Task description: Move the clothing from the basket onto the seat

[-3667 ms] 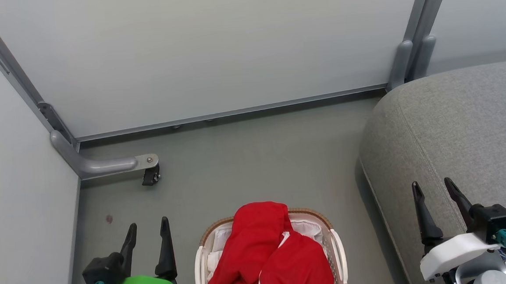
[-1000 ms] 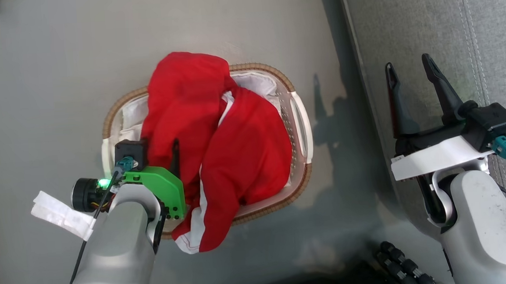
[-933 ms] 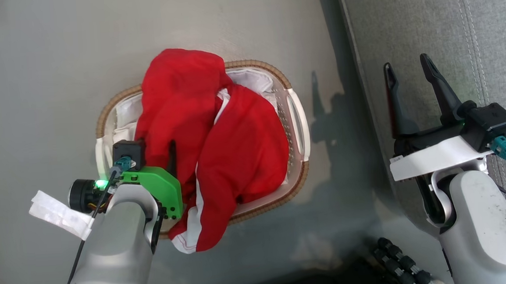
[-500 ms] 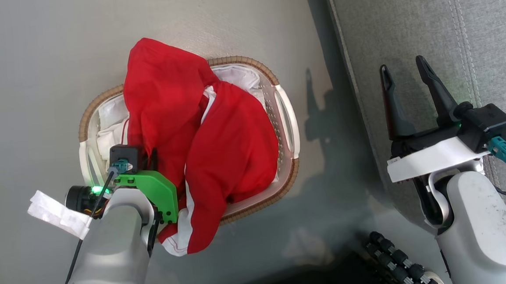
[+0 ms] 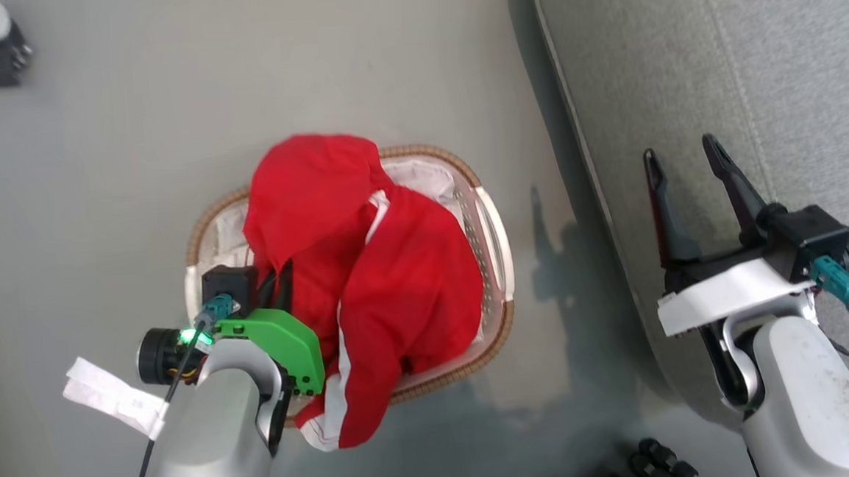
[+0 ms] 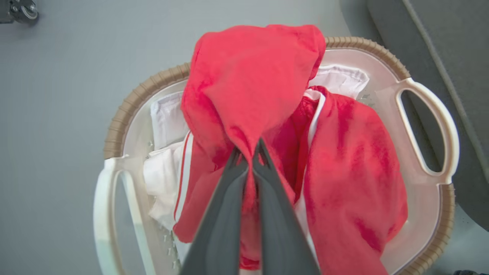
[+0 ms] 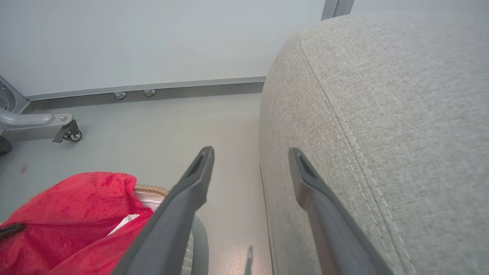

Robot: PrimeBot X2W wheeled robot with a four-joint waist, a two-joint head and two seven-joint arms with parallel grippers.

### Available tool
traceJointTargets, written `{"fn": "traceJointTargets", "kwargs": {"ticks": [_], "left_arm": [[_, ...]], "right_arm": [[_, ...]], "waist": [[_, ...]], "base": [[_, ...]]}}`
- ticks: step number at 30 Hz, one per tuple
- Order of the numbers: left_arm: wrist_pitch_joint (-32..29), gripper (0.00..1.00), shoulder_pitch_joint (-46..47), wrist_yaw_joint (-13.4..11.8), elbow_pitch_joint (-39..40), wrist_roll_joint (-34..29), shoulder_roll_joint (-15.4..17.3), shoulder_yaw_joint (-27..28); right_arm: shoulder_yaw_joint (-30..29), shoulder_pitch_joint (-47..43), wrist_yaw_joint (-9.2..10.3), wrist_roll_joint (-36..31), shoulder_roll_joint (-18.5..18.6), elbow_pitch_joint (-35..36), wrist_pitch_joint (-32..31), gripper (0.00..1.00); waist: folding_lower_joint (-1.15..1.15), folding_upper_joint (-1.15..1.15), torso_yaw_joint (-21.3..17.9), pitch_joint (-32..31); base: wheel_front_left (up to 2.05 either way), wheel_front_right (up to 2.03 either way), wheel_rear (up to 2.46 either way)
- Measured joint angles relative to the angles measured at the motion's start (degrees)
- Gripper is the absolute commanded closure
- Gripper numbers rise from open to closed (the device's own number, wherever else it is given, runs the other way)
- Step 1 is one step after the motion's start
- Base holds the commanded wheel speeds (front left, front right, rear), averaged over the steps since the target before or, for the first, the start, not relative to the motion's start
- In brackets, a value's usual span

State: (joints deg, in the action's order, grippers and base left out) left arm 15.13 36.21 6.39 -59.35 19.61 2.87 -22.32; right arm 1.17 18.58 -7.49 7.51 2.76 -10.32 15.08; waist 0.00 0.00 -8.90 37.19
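Red clothing point(image 5: 398, 284) with white stripes is heaped in the white basket point(image 5: 496, 228), which stands on the grey floor. One piece hangs over the near brown rim. My left gripper point(image 5: 279, 271) points down into the left of the heap. In the left wrist view its fingers are pressed together on a pulled-up fold of the red clothing point(image 6: 248, 84), inside the basket point(image 6: 130, 110). My right gripper point(image 5: 681, 153) stands open with nothing in it, over the front edge of the grey seat point(image 5: 715, 51). From the right wrist, that gripper point(image 7: 250, 152) has the seat point(image 7: 382, 114) on its right and the clothing point(image 7: 68, 214) at its lower left.
A partition's grey foot with a black caster point(image 5: 2, 52) is at the far left, also seen as the caster point(image 7: 69, 133) before a pale wall panel point(image 7: 153, 38). A black ribbed wheel of my base stands on the floor near me. Bare floor surrounds the basket.
My left gripper has shut on a fold of the red clothing, and the cloth around it is drawn up. The right gripper stays open. The head view has shifted.
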Motion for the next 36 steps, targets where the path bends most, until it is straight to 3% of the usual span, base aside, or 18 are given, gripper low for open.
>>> {"fn": "traceJointTargets", "kwargs": {"ticks": [19,36], "left_arm": [[0.0,1.0,-4.8,0.74,20.48,-5.12,0.36,-2.04],[-0.36,1.0,7.03,1.01,30.04,-3.57,5.99,-10.07]], "right_arm": [[-1.65,-10.12,-0.01,-4.39,0.0,-2.59,0.0,0.0],[0.67,-13.43,-0.01,-5.76,-0.01,-2.6,0.0,0.0]], "waist": [[0.0,0.0,3.61,-21.86],[-0.01,0.0,4.25,-36.82]], "base": [[0.0,0.0,0.0],[0.0,0.0,0.0]]}}
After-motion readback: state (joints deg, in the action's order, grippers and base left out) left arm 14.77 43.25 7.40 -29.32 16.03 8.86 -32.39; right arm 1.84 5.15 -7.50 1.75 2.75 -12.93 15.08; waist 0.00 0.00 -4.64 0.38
